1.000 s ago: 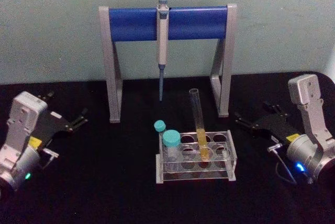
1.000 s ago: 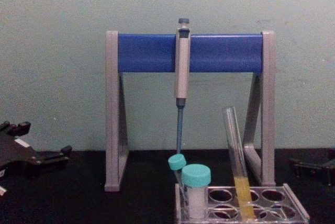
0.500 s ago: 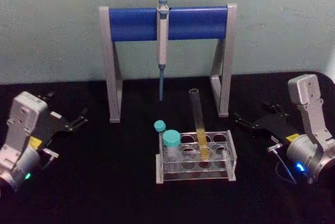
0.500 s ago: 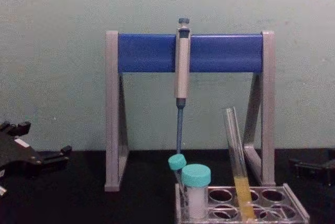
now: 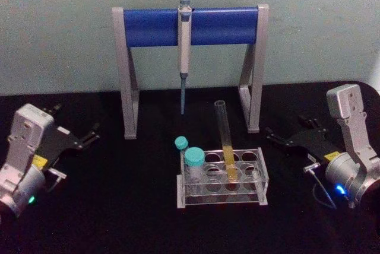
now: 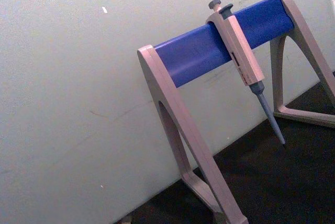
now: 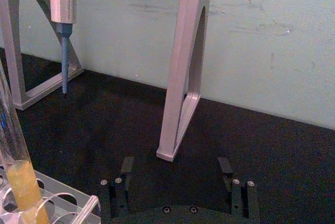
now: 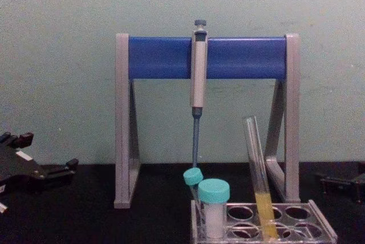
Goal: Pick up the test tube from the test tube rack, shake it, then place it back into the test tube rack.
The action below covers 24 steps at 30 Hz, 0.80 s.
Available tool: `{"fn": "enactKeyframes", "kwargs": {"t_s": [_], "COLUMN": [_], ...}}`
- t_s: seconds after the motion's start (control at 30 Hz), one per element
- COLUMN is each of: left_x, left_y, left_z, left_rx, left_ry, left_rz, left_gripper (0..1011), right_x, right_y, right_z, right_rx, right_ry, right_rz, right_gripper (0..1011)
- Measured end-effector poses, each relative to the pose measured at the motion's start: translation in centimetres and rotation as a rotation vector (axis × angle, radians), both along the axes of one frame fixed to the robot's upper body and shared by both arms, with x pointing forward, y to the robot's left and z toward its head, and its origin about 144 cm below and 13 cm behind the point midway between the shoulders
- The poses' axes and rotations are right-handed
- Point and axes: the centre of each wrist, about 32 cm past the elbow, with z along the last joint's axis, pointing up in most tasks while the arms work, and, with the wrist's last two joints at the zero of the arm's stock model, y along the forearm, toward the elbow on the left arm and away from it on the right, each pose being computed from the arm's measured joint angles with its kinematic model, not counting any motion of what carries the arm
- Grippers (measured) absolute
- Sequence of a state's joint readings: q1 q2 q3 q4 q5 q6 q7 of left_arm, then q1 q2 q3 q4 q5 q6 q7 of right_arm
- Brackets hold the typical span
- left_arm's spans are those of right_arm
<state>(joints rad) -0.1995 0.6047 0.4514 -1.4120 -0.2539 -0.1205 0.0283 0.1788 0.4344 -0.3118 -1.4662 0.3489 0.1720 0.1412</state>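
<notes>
The test tube (image 5: 224,138), clear glass with yellow liquid at the bottom, stands tilted in a back-row hole of the test tube rack (image 5: 262,178) at the table's centre. The chest view shows the test tube (image 8: 257,170) leaning left out of the test tube rack (image 8: 322,225). My left gripper (image 5: 76,120) rests open at the far left of the table, well away from the rack. At the far right my right gripper (image 5: 288,127) rests open, pointing toward the rack. In the right wrist view its gripper (image 7: 176,168) is spread wide with nothing between the fingers, and the test tube (image 7: 17,169) is off to one side.
Two teal-capped vials (image 5: 193,160) stand in the rack's left holes. Behind the rack a tall grey-and-blue pipette stand (image 5: 148,27) holds a hanging grey pipette (image 5: 184,46). Black tabletop (image 5: 130,206) lies open on both sides of the rack.
</notes>
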Motion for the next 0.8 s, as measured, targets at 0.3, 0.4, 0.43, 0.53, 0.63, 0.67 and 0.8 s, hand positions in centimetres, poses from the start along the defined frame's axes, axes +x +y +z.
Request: {"fn": "enactKeyframes", "kwargs": {"t_s": [0.3,0.4,0.43,0.53,0.63,0.67,0.8], "left_x": [0.00,0.00,0.00,0.00,0.00,0.00,0.00], "left_y": [0.00,0.00,0.00,0.00,0.00,0.00,0.00], "left_z": [0.00,0.00,0.00,0.00,0.00,0.00,0.00], "left_rx": [0.000,0.000,0.000,0.000,0.000,0.000,0.000], "left_ry": [0.000,0.000,0.000,0.000,0.000,0.000,0.000], "left_rz": [0.000,0.000,0.000,0.000,0.000,0.000,0.000], "left_gripper": [1001,1001,1001,1001,1001,1001,1001], "right_x": [0.00,0.00,0.00,0.00,0.00,0.00,0.00], "right_y": [0.00,0.00,0.00,0.00,0.00,0.00,0.00], "right_z": [0.00,0.00,0.00,0.00,0.00,0.00,0.00], "right_rx": [0.000,0.000,0.000,0.000,0.000,0.000,0.000], "right_ry": [0.000,0.000,0.000,0.000,0.000,0.000,0.000], "right_rz": [0.000,0.000,0.000,0.000,0.000,0.000,0.000], "right_gripper": [1000,1000,1000,1000,1000,1000,1000]}}
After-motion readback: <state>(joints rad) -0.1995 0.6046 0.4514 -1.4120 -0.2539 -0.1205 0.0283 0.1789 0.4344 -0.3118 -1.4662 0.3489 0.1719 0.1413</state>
